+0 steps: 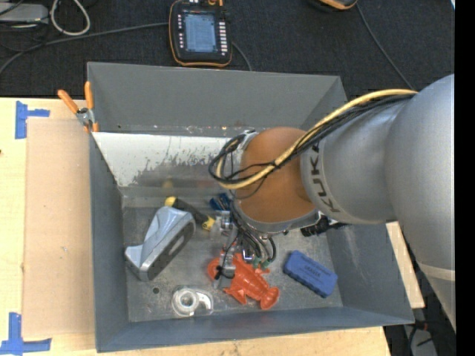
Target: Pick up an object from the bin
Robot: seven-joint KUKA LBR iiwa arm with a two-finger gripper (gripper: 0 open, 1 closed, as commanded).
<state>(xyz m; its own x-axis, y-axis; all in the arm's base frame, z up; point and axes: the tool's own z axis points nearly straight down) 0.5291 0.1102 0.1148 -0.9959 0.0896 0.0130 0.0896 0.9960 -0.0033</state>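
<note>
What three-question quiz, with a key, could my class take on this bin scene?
1. True or false: in the camera view, the blue block lies to the right of the red toy.
2. Which thing is nearest the pincer? A the red toy; B the grey stapler; C the silver ring.
3. Fill in: the wrist cover on the arm is coloured ____.
Key: 1 true; 2 A; 3 orange.

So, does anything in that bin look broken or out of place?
Nothing stands out. The grey stapler, red toy, blue block and silvery ring just lie loose at odd angles in the bin, none visibly damaged.
</note>
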